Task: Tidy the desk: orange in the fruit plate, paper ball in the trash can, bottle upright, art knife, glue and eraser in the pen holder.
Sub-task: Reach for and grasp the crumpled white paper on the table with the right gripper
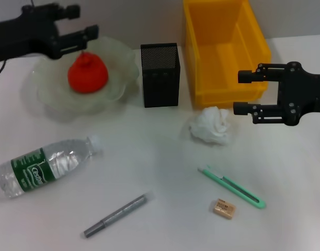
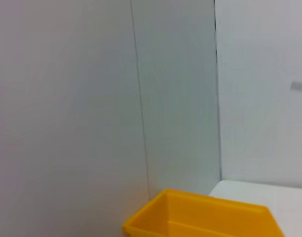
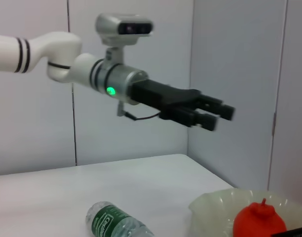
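Orange (image 1: 87, 73) is seen seated in the middle of the fruit plate (image 1: 51, 95), so that part of the tidying is judged done. Above the plate's far edge the left gripper (image 1: 87, 22) is held clear of the fruit, its jaws apart and empty (a pose that fits a release, though that is only a judgement). Just beside the plate the pen holder (image 1: 160, 75) stands upright; nothing can be seen inside it. Next to it the trash can (image 1: 223, 52) is shown with nothing in it.

In front of the can, on the desk (image 1: 160, 157), the paper ball (image 1: 210, 125) lies untouched. The right gripper (image 1: 241, 92) is held high above the desk, near the can's front corner, jaws apart, probably placed for that pick.

Nearer the robot, the bottle (image 1: 45, 166) is lying on its side, and the glue (image 1: 115, 215), art knife (image 1: 231, 186) and eraser (image 1: 223, 208) are lying loose.
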